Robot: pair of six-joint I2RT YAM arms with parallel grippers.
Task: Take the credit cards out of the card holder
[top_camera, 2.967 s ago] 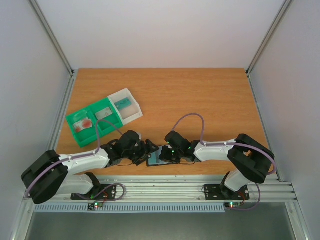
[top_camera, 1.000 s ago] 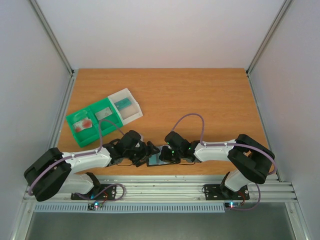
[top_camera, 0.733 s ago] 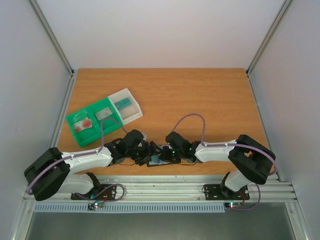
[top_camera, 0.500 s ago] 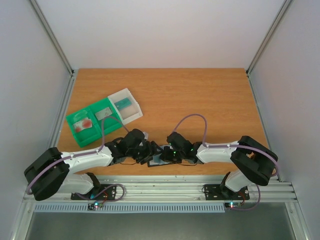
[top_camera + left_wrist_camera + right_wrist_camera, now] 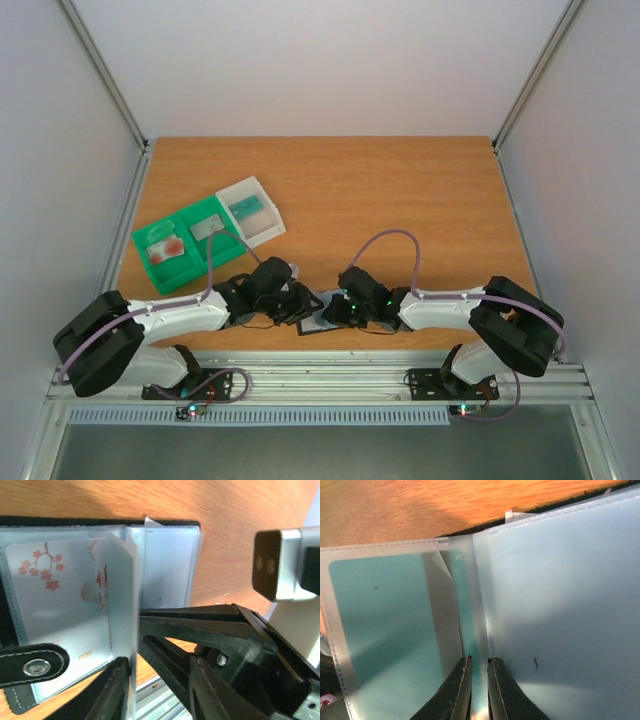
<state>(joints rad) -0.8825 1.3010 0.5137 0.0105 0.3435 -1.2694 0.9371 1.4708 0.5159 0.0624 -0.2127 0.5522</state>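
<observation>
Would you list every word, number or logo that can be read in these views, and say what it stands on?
Nothing can be read.
Blossom-print card in the card holder: small orange mark near its lower edge, too blurred to read.
Teal card in its sleeve: no print shows.
Cards in the sorting tray, top view: too small to read.

Place: you're looking at a robot lab test cell.
Enclosure: plain white panels (image 5: 330,60) on three sides, aluminium corner posts (image 5: 100,70).
Bench: wood-grain table (image 5: 400,190), slotted aluminium rail (image 5: 330,380) along its near edge.
Rig: left arm (image 5: 170,320) and right arm (image 5: 460,305) bolted there, purple cables (image 5: 385,238), lit status lights (image 5: 460,408).
</observation>
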